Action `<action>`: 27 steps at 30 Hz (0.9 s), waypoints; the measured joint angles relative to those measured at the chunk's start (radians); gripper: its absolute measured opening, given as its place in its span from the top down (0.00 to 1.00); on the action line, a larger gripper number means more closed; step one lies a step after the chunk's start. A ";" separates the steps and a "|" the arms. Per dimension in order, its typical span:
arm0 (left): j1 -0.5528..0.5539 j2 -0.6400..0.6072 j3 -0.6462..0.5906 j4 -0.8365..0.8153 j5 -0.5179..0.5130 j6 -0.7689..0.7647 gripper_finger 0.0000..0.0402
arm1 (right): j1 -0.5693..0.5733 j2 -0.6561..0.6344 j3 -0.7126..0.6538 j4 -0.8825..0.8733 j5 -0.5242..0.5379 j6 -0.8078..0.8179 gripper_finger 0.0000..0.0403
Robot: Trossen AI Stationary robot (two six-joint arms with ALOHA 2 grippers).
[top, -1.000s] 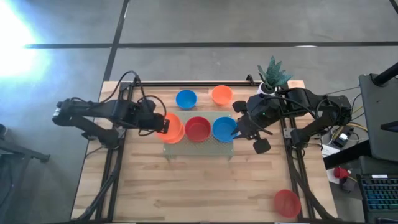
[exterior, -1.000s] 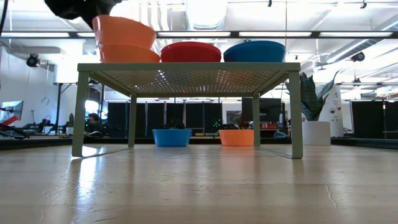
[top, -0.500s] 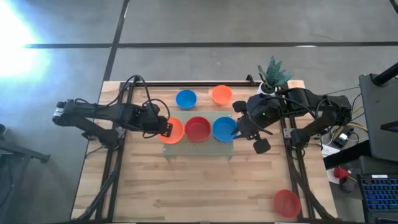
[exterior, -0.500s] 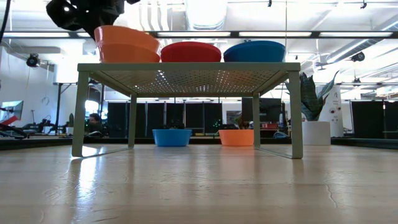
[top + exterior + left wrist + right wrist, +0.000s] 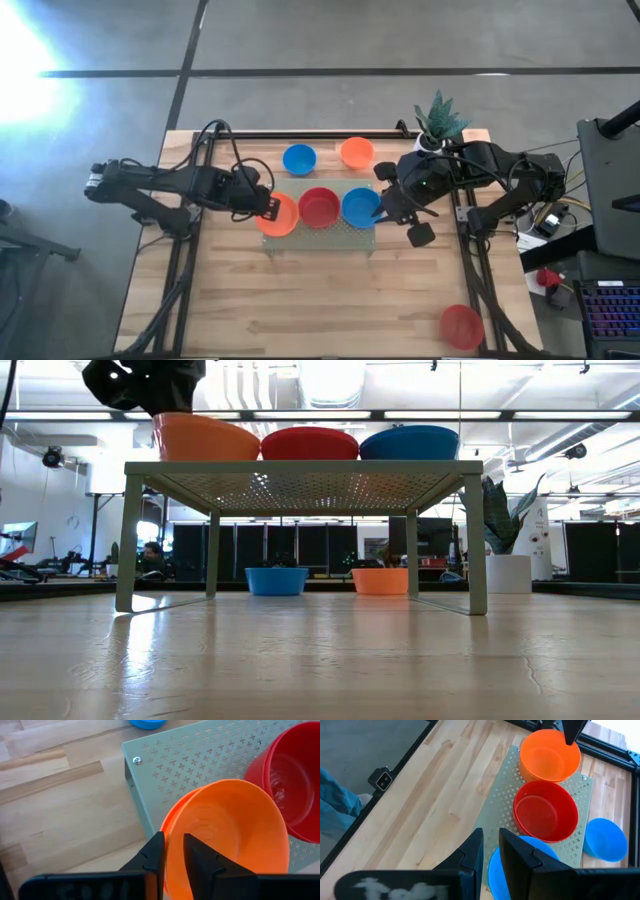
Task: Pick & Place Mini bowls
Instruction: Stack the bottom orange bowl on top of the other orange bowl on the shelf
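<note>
A pale green perforated stand (image 5: 352, 236) on legs holds an orange bowl (image 5: 282, 216), a red bowl (image 5: 319, 207) and a blue bowl (image 5: 358, 206) in a row. My left gripper (image 5: 172, 837) is letting go of the orange bowl (image 5: 230, 835) at the stand's left end. My right gripper (image 5: 491, 834) is slightly open and empty above the blue bowl (image 5: 530, 870) at the stand's right end. The low view shows all three bowls resting by their bases on the stand top (image 5: 300, 468). Another blue bowl (image 5: 299, 158) and another orange bowl (image 5: 356, 152) sit on the table behind the stand. My left gripper is opening around the orange bowl's left rim (image 5: 169, 822), one finger (image 5: 197, 852) inside the bowl and one (image 5: 154, 851) outside. The fingers come slanting down from the table's left. The bowl sits upright on the stand. My right gripper hovers above the blue bowl's right side, with nothing between its fingers. It comes from the table's right, slanting down. The bowl rests upright on the stand.
A red bowl (image 5: 461, 326) lies near the table's near right corner. A small potted plant (image 5: 437, 121) stands at the far right, beside the right arm. Bare wooden table (image 5: 320, 300) stretches in front of the stand.
My left gripper has moved down, lowering a tilted orange bowl into a second orange bowl that was sitting on the stand's left end. The two have nested, and the low view now shows one level orange outline instead of two.
</note>
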 joint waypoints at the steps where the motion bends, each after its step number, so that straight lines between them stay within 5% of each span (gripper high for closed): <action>1: 0.001 0.000 0.000 0.000 0.000 0.000 0.84 | 0.000 0.000 0.000 0.000 0.000 0.000 0.86; 27: 0.002 -0.001 0.099 -0.001 0.019 0.233 0.81 | 0.000 0.000 0.000 0.000 0.000 0.080 0.86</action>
